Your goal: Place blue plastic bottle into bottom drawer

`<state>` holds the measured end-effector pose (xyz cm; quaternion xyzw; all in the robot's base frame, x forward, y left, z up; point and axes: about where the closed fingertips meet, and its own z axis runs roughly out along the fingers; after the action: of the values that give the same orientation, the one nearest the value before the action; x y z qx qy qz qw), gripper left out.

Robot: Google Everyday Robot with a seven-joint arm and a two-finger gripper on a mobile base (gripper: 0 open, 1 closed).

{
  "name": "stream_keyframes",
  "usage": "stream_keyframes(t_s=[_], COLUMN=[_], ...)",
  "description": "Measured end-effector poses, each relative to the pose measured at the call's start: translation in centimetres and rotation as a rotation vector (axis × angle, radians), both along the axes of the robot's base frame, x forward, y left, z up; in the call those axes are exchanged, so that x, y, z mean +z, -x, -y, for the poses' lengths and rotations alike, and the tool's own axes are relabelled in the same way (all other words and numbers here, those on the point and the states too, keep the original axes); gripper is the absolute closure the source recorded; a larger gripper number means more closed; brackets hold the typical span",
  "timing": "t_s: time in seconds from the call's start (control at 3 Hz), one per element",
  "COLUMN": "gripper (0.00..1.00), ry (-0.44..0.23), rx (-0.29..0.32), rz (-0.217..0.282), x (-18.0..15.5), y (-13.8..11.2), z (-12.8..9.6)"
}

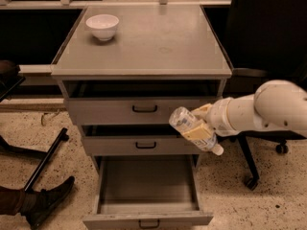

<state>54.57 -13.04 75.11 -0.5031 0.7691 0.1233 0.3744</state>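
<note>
Table (158, 47): grey top, white bowl (102, 26).
Gripper (197, 122): beside middle drawer's (120, 146) right end, fingers (201, 111) pinching blue plastic bottle (180, 119) mid-label.
Bottle: tilted, over open bottom drawer's (144, 183) right side.
Handling: likely light, crushable, slick; hold mid-body.

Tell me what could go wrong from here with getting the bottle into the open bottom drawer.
1. The gripper holds the blue plastic bottle tilted, level with the right end of the middle drawer; lowering it could knock that drawer front.
2. The bottle hangs roughly over the right wall of the bottom drawer, not its tray; released here, it might strike the rim and fall outside.
</note>
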Motion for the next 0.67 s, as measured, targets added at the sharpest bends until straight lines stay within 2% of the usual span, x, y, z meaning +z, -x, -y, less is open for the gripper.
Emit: stream_keyframes(t_s=[0.33,0.67], gripper=[1.00,1.00], ry=[-0.018,-0.017], rx=[0.001,-0.004], rz=[-0.064,-0.065], x=[-4.46,-4.78], y=[-0.16,-0.20], z=[-0.10,-0.26])
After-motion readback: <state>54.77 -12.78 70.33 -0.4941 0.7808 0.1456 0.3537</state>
